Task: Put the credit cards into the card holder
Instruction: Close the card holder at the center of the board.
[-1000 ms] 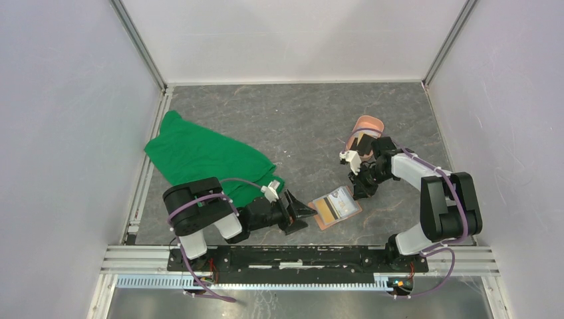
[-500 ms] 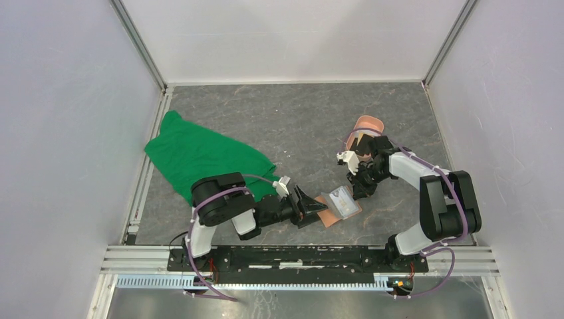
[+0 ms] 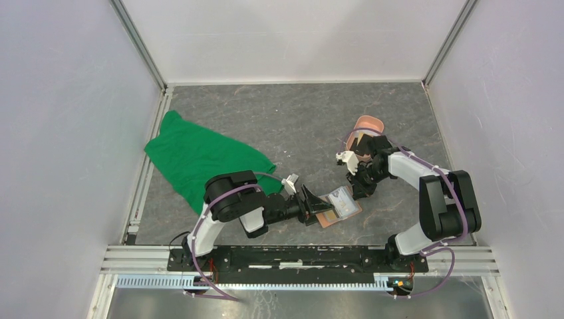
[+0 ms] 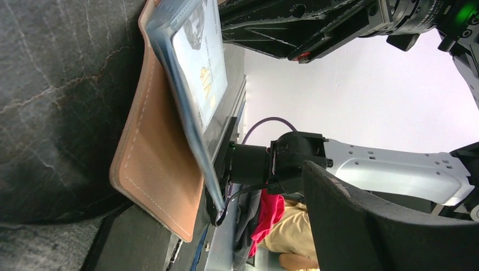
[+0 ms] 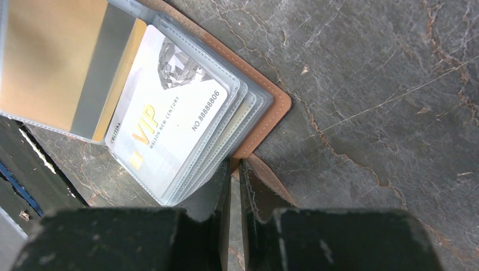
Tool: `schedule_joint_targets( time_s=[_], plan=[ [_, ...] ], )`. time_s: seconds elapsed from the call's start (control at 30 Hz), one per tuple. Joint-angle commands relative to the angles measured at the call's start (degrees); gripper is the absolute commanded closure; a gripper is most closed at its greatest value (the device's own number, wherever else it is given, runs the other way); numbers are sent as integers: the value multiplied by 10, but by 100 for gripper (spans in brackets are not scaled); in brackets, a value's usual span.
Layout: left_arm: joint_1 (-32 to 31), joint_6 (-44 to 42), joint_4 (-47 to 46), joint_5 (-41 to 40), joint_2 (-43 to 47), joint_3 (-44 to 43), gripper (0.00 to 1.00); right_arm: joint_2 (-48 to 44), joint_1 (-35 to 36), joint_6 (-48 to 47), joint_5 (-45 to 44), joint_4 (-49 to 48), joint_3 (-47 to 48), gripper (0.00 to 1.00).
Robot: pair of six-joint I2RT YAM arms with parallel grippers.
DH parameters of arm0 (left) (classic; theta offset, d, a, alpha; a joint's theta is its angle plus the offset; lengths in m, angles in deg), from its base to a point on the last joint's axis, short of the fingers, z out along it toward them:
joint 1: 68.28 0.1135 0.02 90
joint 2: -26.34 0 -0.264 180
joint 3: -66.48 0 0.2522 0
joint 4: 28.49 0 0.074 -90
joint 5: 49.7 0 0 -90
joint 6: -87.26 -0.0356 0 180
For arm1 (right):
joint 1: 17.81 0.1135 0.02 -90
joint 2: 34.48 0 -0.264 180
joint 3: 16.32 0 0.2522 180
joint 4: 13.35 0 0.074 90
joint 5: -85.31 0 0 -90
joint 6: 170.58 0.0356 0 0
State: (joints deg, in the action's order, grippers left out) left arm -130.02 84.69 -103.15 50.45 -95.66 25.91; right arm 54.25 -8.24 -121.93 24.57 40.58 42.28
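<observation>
top: card holder (image 3: 340, 205) open near the desk's near edge, long axis slanting far-right. My left claw (image 3: 316, 206) is at its left end, right claw (image 3: 361, 189) at its far corner.
left wrist: jaws wide, nothing held, holder dead ahead.
right wrist: claw nearly closed at the strap tab (image 5: 271, 183). I can't tell if it grips.
</observation>
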Motion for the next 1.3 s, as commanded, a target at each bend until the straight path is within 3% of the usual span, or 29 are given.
schedule_joint_targets(
  time_s=[0.0, 0.2, 0.43, 0.7, 0.8, 0.97, 1.13, 1.27],
  plan=[
    [-1, -27, -105, 16, -34, 23, 18, 45, 18, -14, -49, -41, -40, 85],
    [3, -16, -73, 15, -31, 26, 51, 19, 18, -15, -38, -42, -35, 84],
    [5, -62, 81, 2, 47, 32, 61, -55, 5, -30, 24, -40, -28, 69],
    [9, -133, 284, -5, 125, 1, 88, -161, -70, -76, 123, -17, -22, 52],
    [10, -174, 374, -14, 160, -16, 91, -192, -109, -81, 157, -16, -24, 50],
    [10, -289, 609, -50, 240, -88, 89, -216, -152, -72, 216, -19, -25, 49],
    [10, -373, 775, -69, 259, -183, 69, -227, -159, -52, 212, -42, -34, 49],
    [10, -388, 815, -44, 228, -238, 64, -221, -164, -50, 205, -39, -34, 49]
  ],
)
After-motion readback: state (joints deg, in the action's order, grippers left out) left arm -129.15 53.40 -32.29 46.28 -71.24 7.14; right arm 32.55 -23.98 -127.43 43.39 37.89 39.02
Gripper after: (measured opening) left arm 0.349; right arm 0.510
